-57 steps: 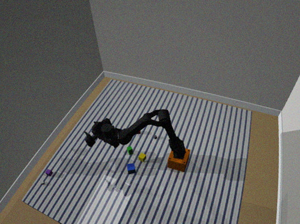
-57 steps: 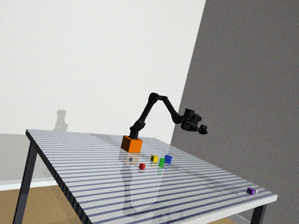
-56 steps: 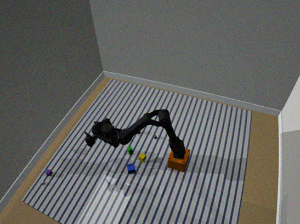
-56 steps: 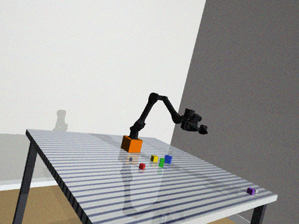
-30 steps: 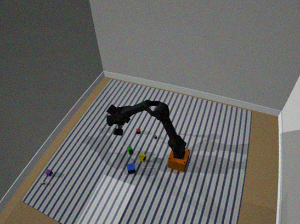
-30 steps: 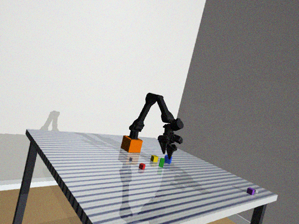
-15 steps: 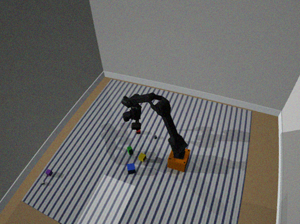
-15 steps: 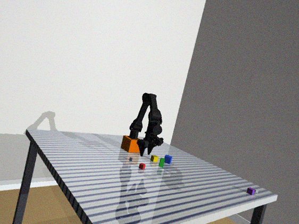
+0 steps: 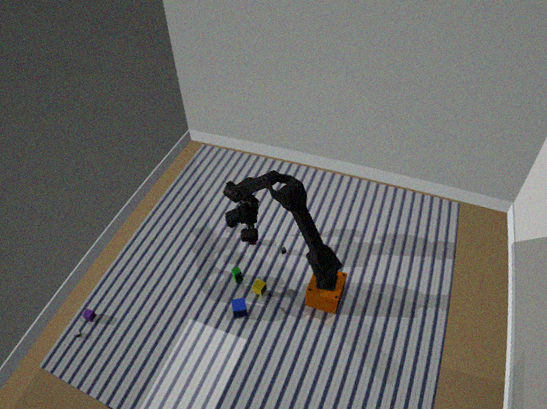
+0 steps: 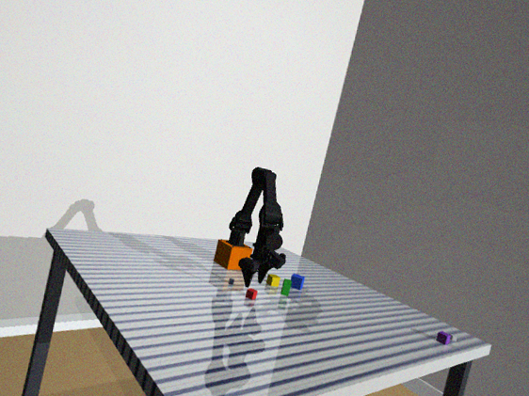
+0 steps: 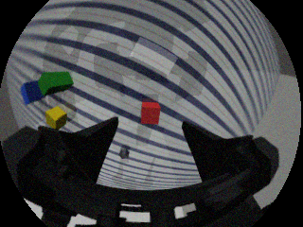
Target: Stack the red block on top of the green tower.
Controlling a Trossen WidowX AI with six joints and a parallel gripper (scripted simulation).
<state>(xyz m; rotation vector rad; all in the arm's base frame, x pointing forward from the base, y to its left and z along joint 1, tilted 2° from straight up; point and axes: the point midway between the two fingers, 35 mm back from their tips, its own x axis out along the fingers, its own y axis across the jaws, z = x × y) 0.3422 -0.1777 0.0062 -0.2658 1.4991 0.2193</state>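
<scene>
The red block lies alone on the striped table, right below my gripper; in the top view the gripper hides it. The green tower stands upright a short way off, to the left in the wrist view. My gripper points down, open wide and empty. It hangs a little above the red block, with the block centred between the fingers in the wrist view.
A yellow block and a blue block sit close to the green tower. A purple block lies near a far table edge. A small grey piece lies near the orange arm base.
</scene>
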